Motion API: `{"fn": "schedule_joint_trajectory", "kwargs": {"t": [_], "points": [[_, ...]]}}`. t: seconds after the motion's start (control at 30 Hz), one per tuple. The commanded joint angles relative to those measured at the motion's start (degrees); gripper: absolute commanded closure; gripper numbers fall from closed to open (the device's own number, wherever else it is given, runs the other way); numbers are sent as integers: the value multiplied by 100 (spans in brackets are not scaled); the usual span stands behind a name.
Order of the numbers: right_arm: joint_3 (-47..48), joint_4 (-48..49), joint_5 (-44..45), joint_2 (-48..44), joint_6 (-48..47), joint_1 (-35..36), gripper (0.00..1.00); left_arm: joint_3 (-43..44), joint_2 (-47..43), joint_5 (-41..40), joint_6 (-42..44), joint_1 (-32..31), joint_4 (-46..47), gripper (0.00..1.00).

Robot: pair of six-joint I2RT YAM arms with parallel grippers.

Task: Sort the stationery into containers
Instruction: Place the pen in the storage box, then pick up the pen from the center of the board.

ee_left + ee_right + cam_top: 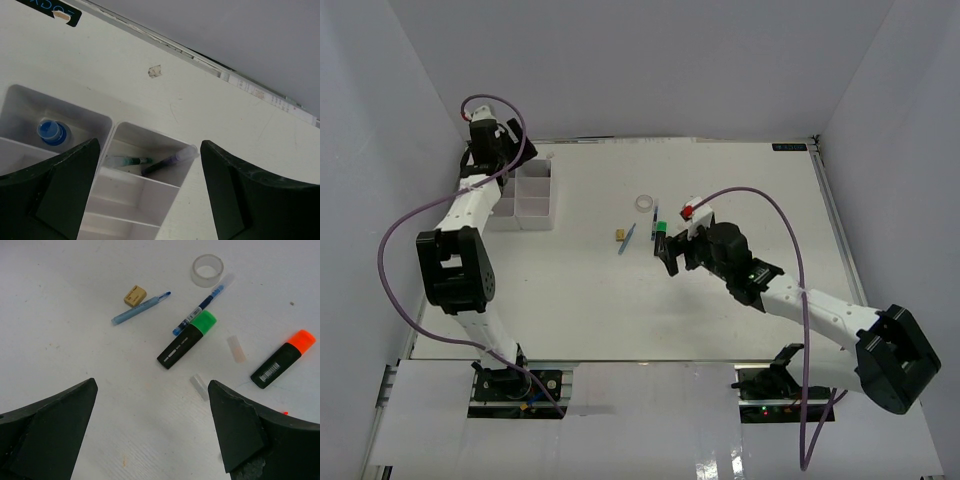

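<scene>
My right gripper [152, 440] hangs empty, jaws wide apart, just short of the black plastic highlighter with the green cap [187, 339], which lies flat on the white table [75, 365] beside a slim blue pen [202, 305]. It looks light, rigid and smooth; a hold across mid-barrel seems safest. My left gripper [150, 200], jaws likewise spread, hovers over the translucent white divided plastic tray [112, 125], well apart.

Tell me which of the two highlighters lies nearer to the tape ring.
The green-capped highlighter; its cap points toward the tape ring, while the orange-capped one lies farther off.
</scene>
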Motion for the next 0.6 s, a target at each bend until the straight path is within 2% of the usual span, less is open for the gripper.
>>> {"fn": "schedule_joint_trajectory", "kwargs": {"t": [0.0,0.07,0.1,0.33,0.57], "points": [[757,-372,369,367,264,-9,1,89,-950,53,143,30,-229,7],[1029,-610,430,753,405,-9,0,-191,-1432,71,143,30,-352,4],[1309,-689,491,1016,449,-9,4,-315,-1618,80,134,38,-387,2],[2725,-1454,755,2388,932,-9,15,-1844,-3183,1019,134,21,-607,2],[3693,-1823,940,3575,1503,0,31,-3330,-4300,951,327,12,-361,2]]}}
